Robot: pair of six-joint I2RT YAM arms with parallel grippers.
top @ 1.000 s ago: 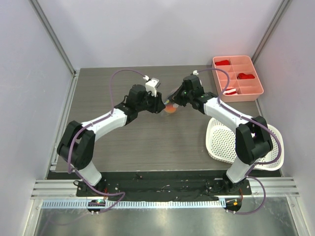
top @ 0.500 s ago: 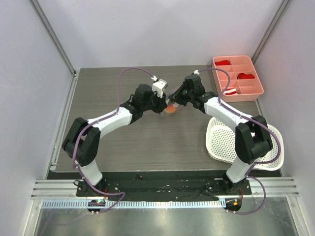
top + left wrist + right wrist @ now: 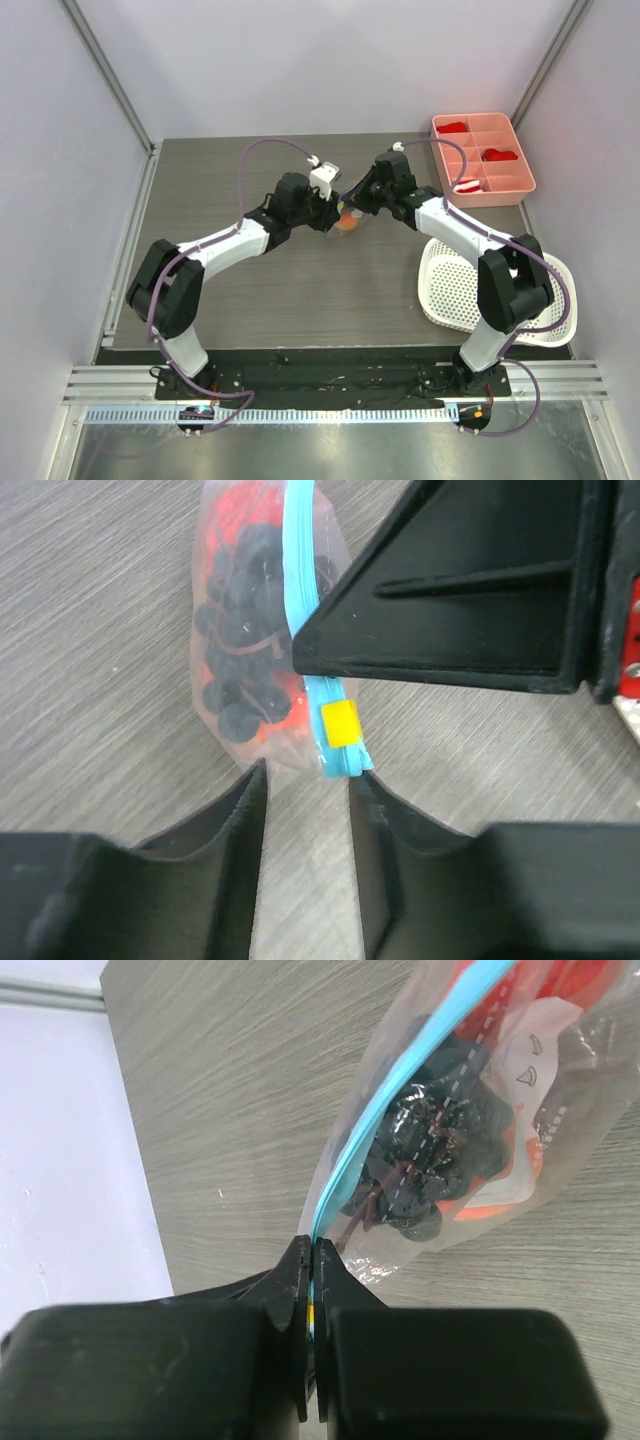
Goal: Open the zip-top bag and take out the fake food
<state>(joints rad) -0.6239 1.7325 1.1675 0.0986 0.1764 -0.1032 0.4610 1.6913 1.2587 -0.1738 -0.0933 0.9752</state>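
The zip-top bag (image 3: 346, 222) hangs just above the tabletop between both arms, its teal zip strip (image 3: 298, 570) running up and down. My right gripper (image 3: 311, 1250) is shut on the strip's end, by the yellow slider (image 3: 338, 723). Inside the clear plastic I see the fake food: a black berry cluster (image 3: 430, 1160), a red piece (image 3: 225, 520) and an orange piece (image 3: 500, 1205). My left gripper (image 3: 308, 770) is open, its tips right at the bag's lower corner, one on either side, not closed on it.
A pink divided tray (image 3: 520, 185) with red-and-white bits sits at the back right. A white perforated basket (image 3: 450, 290) lies at the right beside the right arm. Grey walls close in the table's left, back and right sides.
My left gripper has stayed by the bag, and its jaws have narrowed a little. The right gripper has kept its hold on the zip strip in nearly the same place.
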